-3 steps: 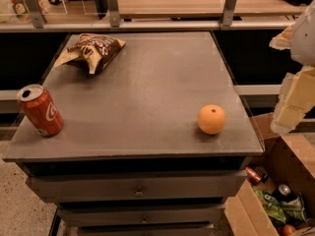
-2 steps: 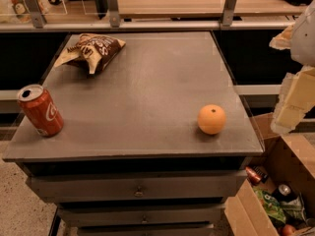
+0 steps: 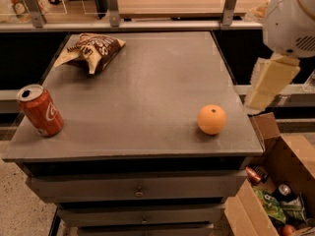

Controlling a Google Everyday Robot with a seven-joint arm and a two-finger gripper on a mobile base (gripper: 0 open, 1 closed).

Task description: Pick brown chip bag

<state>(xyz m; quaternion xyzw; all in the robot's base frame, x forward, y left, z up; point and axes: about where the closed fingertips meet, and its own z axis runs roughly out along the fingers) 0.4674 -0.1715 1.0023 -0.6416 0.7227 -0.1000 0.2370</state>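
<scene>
The brown chip bag [image 3: 93,49] lies crumpled at the far left corner of the grey cabinet top [image 3: 147,92], dark brown with tan edges and white lettering. My gripper [image 3: 269,85] hangs at the right edge of the view, beyond the cabinet's right side, under the white arm housing [image 3: 290,18]. It is far from the bag and above the level of the top. Nothing shows in it.
A red soda can [image 3: 40,110] stands at the near left of the top. An orange [image 3: 211,119] sits at the near right. A cardboard box [image 3: 275,181] with cans and packets stands on the floor at the right. A railing and counter run behind.
The arm and gripper have moved left and slightly up, further into view. The bag, can and orange have not moved.
</scene>
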